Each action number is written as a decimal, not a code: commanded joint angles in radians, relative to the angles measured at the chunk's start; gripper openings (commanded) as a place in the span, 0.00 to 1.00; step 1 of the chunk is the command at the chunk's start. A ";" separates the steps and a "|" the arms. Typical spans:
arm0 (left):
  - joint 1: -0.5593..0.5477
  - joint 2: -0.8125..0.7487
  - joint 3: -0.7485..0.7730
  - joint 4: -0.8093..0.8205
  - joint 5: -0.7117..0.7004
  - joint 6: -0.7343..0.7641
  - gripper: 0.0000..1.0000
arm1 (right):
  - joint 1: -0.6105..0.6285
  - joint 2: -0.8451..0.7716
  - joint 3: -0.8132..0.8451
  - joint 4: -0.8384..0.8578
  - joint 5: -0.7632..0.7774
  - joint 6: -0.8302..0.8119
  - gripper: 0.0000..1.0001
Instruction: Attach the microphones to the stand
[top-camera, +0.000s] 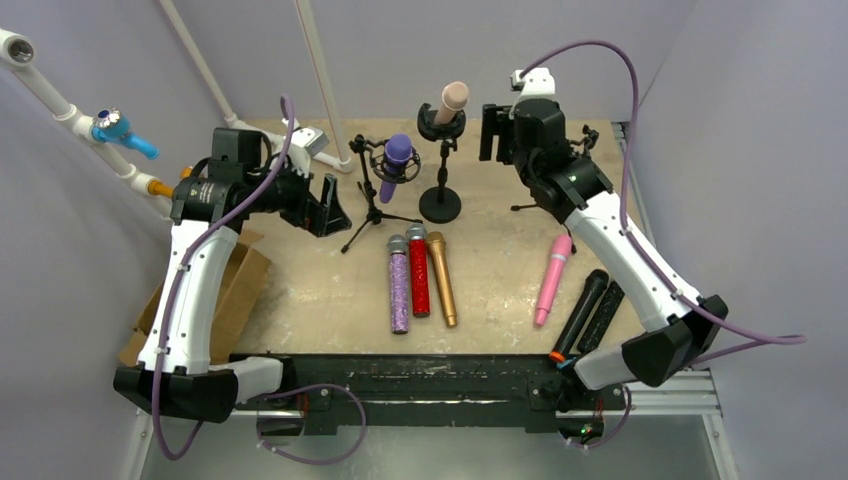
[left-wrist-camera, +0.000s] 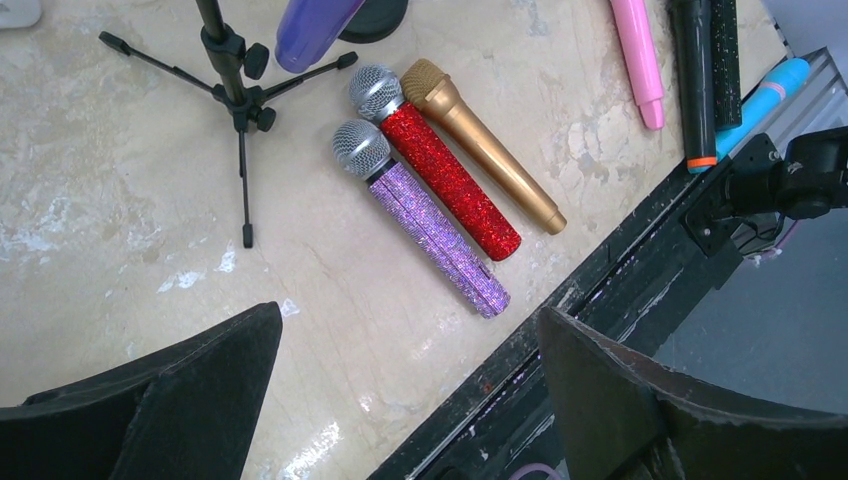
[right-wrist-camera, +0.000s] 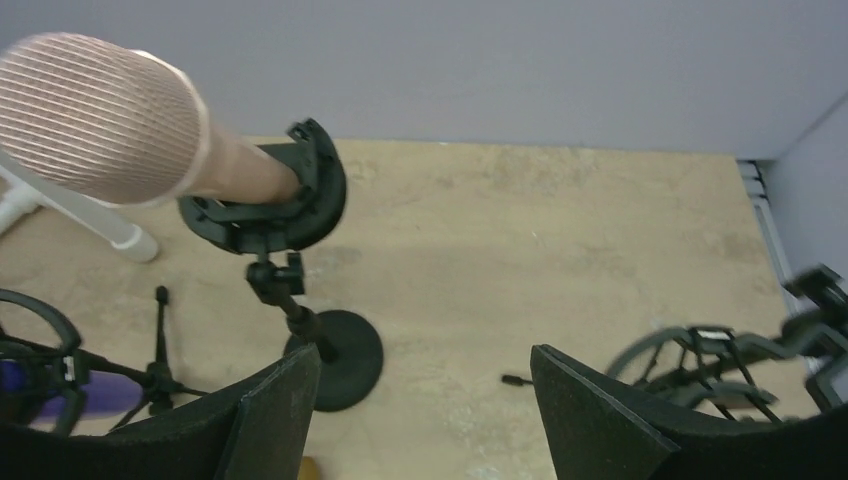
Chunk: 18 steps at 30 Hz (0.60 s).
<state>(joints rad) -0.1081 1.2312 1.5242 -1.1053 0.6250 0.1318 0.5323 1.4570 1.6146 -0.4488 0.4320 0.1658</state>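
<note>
A purple microphone (top-camera: 398, 160) sits in the shock mount of a tripod stand (top-camera: 368, 205). A beige microphone (top-camera: 451, 100) sits in the clip of a round-base stand (top-camera: 440, 204), also in the right wrist view (right-wrist-camera: 110, 120). A lilac glitter microphone (top-camera: 399, 283), a red glitter one (top-camera: 418, 270) and a gold one (top-camera: 442, 277) lie side by side mid-table. A pink one (top-camera: 553, 278) and two black ones (top-camera: 584, 312) lie to the right. My left gripper (top-camera: 330, 205) (left-wrist-camera: 410, 315) is open and empty, left of the tripod. My right gripper (top-camera: 495, 130) (right-wrist-camera: 425, 350) is open and empty, right of the beige microphone.
An empty shock-mount stand (right-wrist-camera: 700, 360) stands under my right arm. A cardboard box (top-camera: 240, 290) lies at the left table edge. White pipes with a blue valve (top-camera: 120, 128) run along the back left. A black rail (top-camera: 430, 375) lines the near edge, with a light blue object (left-wrist-camera: 770, 95) on it.
</note>
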 joint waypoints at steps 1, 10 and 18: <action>0.013 -0.022 -0.010 0.032 0.025 -0.005 1.00 | -0.025 -0.091 -0.039 -0.093 0.121 0.082 0.80; 0.019 -0.030 -0.018 0.028 0.032 -0.006 1.00 | -0.051 -0.135 -0.058 -0.213 0.226 0.121 0.73; 0.020 -0.033 -0.030 0.030 0.043 -0.017 1.00 | -0.061 -0.081 -0.032 -0.290 0.270 0.104 0.61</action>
<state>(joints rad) -0.0982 1.2236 1.5066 -1.1049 0.6395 0.1307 0.4808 1.3506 1.5623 -0.6899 0.6468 0.2676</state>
